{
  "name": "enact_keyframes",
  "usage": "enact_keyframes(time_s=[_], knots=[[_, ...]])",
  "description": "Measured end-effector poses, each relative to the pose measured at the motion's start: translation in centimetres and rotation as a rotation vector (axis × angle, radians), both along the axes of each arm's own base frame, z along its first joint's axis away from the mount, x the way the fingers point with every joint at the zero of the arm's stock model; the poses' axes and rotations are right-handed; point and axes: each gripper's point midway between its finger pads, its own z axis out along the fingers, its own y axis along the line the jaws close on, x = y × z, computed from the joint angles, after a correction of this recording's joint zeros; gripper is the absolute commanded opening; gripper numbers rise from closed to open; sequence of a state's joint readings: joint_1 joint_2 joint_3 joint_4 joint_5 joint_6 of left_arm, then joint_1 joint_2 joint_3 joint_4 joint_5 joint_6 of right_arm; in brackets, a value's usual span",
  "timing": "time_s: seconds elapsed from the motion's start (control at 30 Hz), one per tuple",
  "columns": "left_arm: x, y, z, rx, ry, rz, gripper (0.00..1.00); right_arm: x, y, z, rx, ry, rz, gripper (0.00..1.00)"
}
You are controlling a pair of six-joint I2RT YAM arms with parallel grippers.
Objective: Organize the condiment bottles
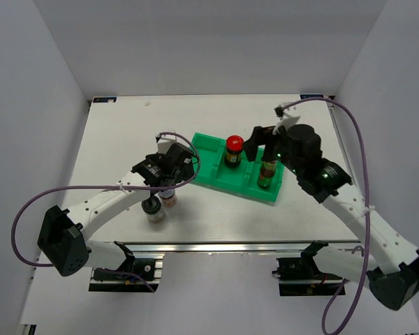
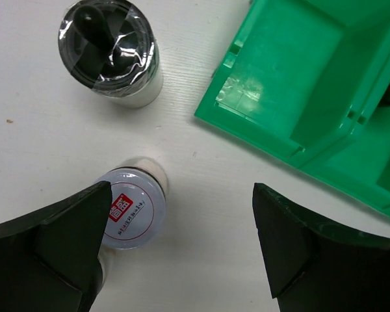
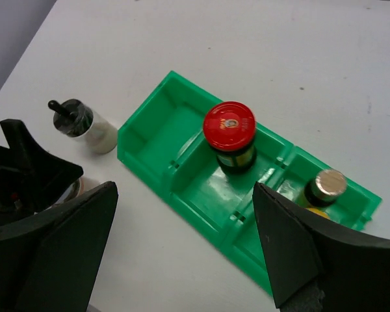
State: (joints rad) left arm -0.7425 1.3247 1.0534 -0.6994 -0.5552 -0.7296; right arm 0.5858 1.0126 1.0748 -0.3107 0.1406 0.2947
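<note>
The green tray [image 1: 230, 187] is holding two condiment bottles, the red-lidded jar [image 1: 234, 149] and a slim sauce bottle [image 1: 267, 171], both below the right gripper [image 3: 184, 188], which is hanging open and empty. The compartment [image 2: 292, 78] toward the left gripper [image 2: 181, 188] is sitting vacant. Under the left gripper, spread and holding nothing, the white-lidded jar [image 2: 131, 208] and, just beyond, a black-capped shaker [image 2: 110, 52] are waiting on the white tabletop [image 1: 126, 125], which pale walls [image 1: 209, 42] are enclosing.

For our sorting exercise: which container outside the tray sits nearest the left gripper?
The white-lidded, red-labelled jar right beside the left gripper; the black-capped shaker stands farther off.
</note>
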Motion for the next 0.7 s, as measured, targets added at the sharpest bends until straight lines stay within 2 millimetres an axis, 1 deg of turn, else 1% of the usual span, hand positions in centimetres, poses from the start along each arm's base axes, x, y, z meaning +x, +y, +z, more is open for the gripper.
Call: enact_keyframes(time_s=[0.03, 0.1, 0.2, 0.23, 0.27, 0.3, 0.37, 0.47, 0.7], knots=[[0.0, 0.2, 0.0, 0.003, 0.001, 0.009, 0.98, 0.1, 1.2, 0.2, -0.012, -0.006, 0.026, 0.89], [0.0, 0.6, -0.1, 0.006, 0.006, 0.027, 0.98, 0.4, 2.9, -0.3, -0.039, 0.002, 0.053, 0.89], [0.1, 1.4, -0.3, 0.005, 0.018, 0.06, 0.98, 0.6, 4.7, -2.6, -0.101, 0.041, 0.072, 0.89], [0.2, 1.7, -0.4, 0.004, 0.019, 0.07, 0.98, 0.6, 5.0, -3.1, -0.113, 0.049, 0.075, 0.89], [0.3, 1.9, -0.5, 0.0, 0.02, 0.078, 0.98, 0.6, 5.6, -4.1, -0.136, 0.067, 0.084, 0.89], [0.3, 2.2, -0.8, 0.0, 0.026, 0.084, 0.98, 0.6, 6.0, -4.7, -0.15, 0.076, 0.089, 0.89], [0.1, 2.7, -1.6, 0.005, 0.046, 0.092, 0.98, 0.4, 6.6, -5.6, -0.176, 0.091, 0.095, 0.89], [-0.6, 3.0, -2.6, 0.018, 0.079, 0.087, 0.98, 0.2, 6.9, -6.5, -0.203, 0.104, 0.092, 0.89], [-0.9, 2.8, -4.0, 0.031, 0.125, 0.075, 0.98, 0.1, 7.0, -7.8, -0.227, 0.141, 0.071, 0.89]])
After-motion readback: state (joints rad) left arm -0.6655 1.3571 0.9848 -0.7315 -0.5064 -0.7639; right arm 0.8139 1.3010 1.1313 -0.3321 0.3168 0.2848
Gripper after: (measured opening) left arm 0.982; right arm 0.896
